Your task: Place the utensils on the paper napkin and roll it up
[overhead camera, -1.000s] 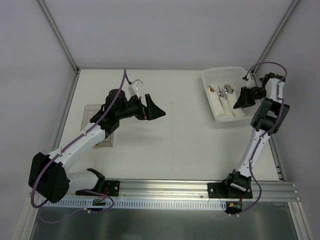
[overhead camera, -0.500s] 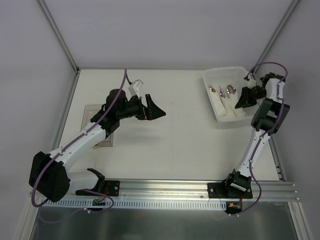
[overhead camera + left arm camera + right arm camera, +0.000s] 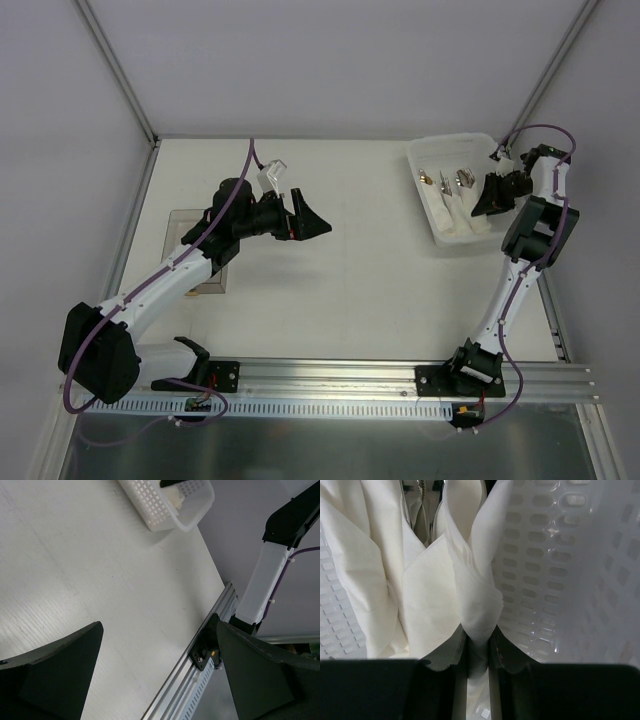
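Pale walls and an aluminium frame close in the off-white table (image 3: 340,290) that I am working from a distance. The paper napkin (image 3: 470,595) stands bunched in soft white folds inside the white lattice basket (image 3: 413,170) at the table's far right corner. The utensils (image 3: 448,180), a few shiny metal pieces, lie at the far end of that same basket. In the right wrist view they show only as glints between the paper folds near the top edge.

The right gripper (image 3: 488,196) is down in the basket, and its dark fingers (image 3: 440,690) are drawn nearly together, pinching one upright fold of the paper napkin. The right arm rises from its base on the near rail (image 3: 400,378), bends at the table's right edge and doubles back so that the wrist aims down into the basket.

The left gripper (image 3: 310,222) hangs above bare table left of centre, well apart from the basket. Its jaws are spread as wide as they go, holding and touching nothing. The left arm reaches up and across from its base at the near left corner, with the wrist pointing to the right. A shallow rectangular box (image 3: 210,285) with a grey rim sits at the table's left edge, partly hidden beneath that arm.
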